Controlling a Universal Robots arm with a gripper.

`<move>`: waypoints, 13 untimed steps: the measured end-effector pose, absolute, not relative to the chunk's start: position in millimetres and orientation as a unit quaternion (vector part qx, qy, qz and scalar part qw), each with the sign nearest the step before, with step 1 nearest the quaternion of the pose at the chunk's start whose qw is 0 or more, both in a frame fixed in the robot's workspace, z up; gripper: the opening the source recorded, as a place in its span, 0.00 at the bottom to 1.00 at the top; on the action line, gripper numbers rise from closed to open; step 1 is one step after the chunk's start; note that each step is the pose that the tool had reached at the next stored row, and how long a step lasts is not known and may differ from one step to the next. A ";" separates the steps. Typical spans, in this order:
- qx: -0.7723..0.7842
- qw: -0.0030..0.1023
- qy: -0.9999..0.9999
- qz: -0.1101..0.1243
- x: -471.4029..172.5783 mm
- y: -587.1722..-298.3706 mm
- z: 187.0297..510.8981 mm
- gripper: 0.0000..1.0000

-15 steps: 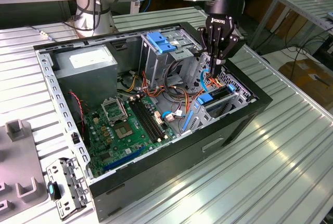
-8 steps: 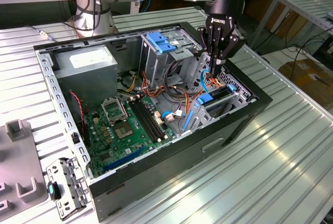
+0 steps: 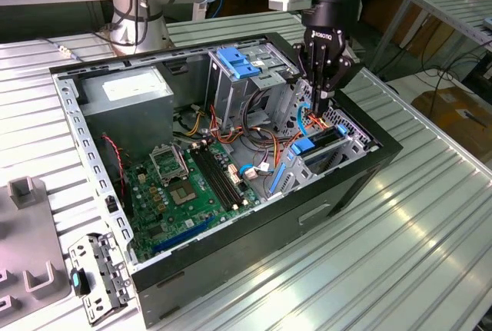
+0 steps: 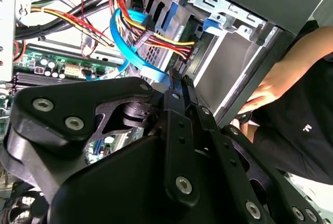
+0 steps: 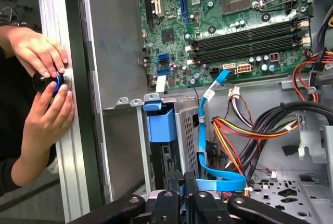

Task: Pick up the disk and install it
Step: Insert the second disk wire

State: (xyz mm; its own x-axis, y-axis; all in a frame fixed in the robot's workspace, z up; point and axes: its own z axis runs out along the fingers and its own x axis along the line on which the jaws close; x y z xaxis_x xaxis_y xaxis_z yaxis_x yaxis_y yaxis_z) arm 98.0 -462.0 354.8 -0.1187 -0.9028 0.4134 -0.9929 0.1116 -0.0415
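Blue cable, no disk, at gripper (image 3: 320,93) fingers.

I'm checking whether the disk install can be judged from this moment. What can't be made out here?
- In the exterior view, the gripper reaches down into the computer case; the drive cage walls hide whether a disk sits inside.
- In the first wrist view, the picture's edge cuts off the gripper.
- In the second wrist view, the gripper's own body covers the bay.

Lab, aluminium-profile table (image 3: 430,216), open computer case (image 3: 231,269)
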 end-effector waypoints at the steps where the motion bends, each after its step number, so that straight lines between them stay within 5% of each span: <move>1: 0.648 0.143 -0.731 0.156 96.6 -463.6 354.2 0.16; 6: 0.650 0.140 -0.730 0.159 89.3 -465.4 353.7 0.16; 13: 0.650 0.121 -0.729 0.176 84.7 -467.2 352.7 0.16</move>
